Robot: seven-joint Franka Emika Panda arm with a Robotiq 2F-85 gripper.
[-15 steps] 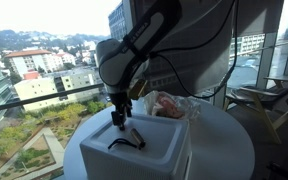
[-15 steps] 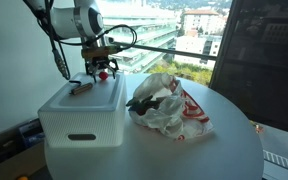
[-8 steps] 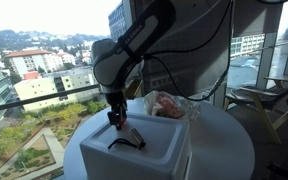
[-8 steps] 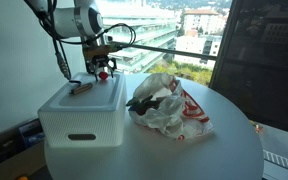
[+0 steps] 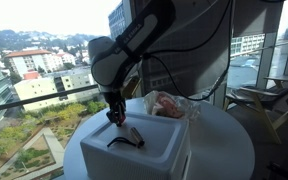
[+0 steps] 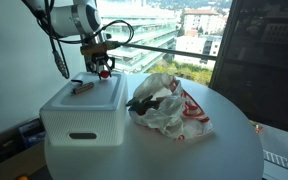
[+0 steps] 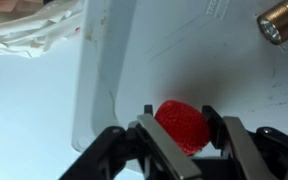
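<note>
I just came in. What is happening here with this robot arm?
The arm's end effector is shut on a small red round thing, perhaps a toy strawberry. It hangs low over the lid of a white box that stands on a round white table. A small metal cylinder, possibly a flashlight, lies on the lid. A crumpled plastic bag with red print lies beside the box.

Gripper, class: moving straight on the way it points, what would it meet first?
Probably the lid of the white box just below. The gripper points down and holds a red thing over it. The gap is hard to judge.
</note>
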